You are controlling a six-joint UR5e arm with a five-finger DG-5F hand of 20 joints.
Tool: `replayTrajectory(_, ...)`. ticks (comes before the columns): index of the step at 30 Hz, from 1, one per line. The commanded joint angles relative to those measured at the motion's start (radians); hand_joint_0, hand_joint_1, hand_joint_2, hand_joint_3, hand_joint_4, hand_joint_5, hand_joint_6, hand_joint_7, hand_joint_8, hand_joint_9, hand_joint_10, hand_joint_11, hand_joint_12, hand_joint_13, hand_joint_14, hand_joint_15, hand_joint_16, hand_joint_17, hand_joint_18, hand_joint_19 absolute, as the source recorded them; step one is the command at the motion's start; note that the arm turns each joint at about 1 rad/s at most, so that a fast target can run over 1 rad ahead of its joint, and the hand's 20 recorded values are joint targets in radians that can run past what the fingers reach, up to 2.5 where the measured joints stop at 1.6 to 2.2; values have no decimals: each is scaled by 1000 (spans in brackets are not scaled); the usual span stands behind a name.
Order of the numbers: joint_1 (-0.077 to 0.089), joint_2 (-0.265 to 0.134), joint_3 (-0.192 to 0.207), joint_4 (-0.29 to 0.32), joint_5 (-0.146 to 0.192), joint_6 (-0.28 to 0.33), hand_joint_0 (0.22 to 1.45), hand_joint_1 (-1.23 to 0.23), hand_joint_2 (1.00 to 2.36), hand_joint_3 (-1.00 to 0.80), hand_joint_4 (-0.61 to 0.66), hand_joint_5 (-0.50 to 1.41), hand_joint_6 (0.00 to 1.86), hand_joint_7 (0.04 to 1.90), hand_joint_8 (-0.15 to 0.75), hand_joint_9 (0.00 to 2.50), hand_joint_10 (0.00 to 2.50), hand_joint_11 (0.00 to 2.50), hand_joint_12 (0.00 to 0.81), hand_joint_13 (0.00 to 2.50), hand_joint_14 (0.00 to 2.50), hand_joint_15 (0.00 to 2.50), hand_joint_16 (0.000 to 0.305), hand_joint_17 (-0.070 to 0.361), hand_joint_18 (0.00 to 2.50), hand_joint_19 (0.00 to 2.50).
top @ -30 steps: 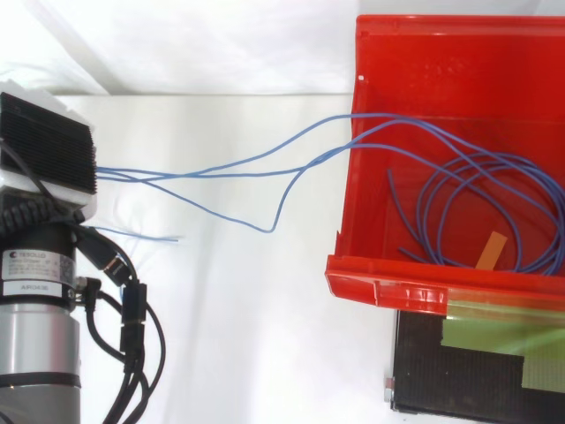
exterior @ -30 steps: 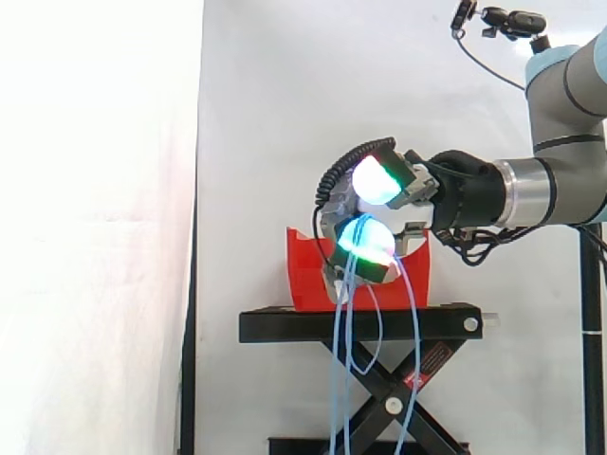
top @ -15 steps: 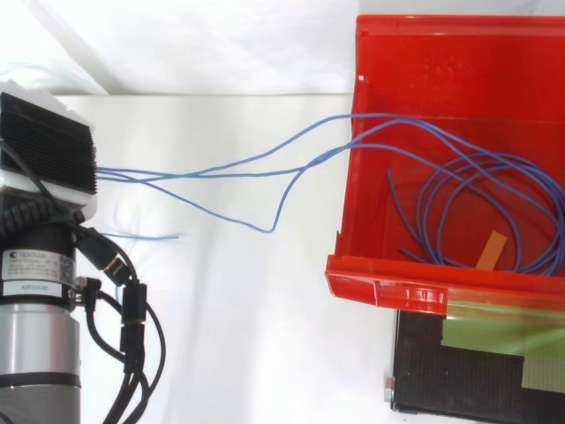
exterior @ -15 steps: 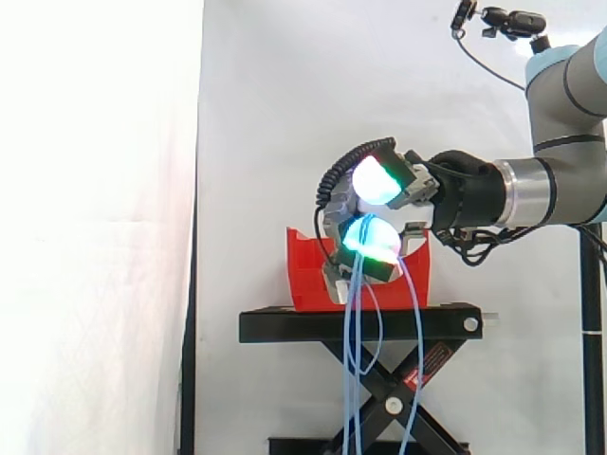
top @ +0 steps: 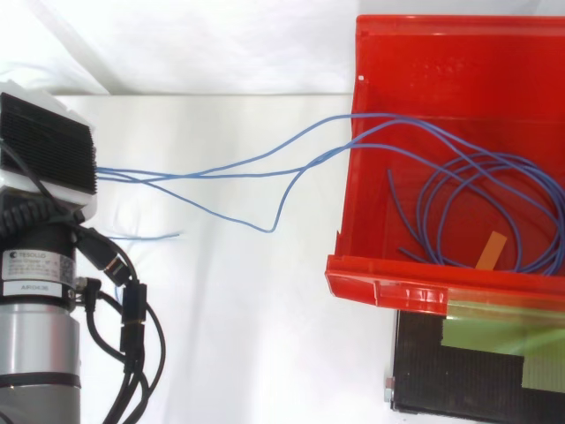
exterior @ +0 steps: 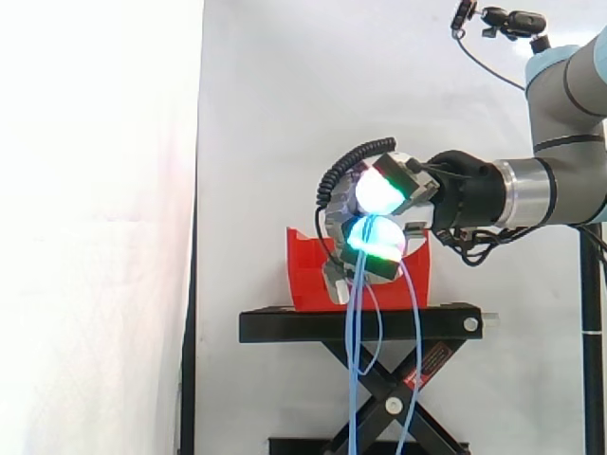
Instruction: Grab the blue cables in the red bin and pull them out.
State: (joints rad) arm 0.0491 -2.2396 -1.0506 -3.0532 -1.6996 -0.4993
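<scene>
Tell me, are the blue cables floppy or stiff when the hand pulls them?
Probably floppy: the cables hang straight down from the hand and curve in loose loops. Likely light: such thin strands drape over the bin wall without tipping it. The coils inside might tangle or snag coming out.

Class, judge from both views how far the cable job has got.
Done: the robot hand is shut on the blue cables, and some length trails over the wall of the red bin. In hand: the pull. Left: several loops lie inside the bin.
</scene>
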Motion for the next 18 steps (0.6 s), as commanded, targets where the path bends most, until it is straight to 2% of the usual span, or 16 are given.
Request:
replayTrajectory(1, 0, 0, 0, 1, 0, 0, 849, -850, 1000, -1000, 226, 1129, 137, 837, 294, 1324, 40, 1489, 451, 1378, 29, 1133, 41, 93, 789, 724)
replayTrajectory(11, 0, 0, 1, -3, 0, 5, 875, -880, 1000, -1000, 251, 1059, 51, 865, 291, 1279, 35, 1467, 446, 1341, 28, 1139, 41, 92, 765, 739)
replayTrajectory(18, 0, 0, 7, 2, 0, 5, 877, -917, 1001, -978, 264, 998, 69, 834, 294, 1230, 36, 1468, 457, 1328, 28, 1133, 41, 93, 750, 750)
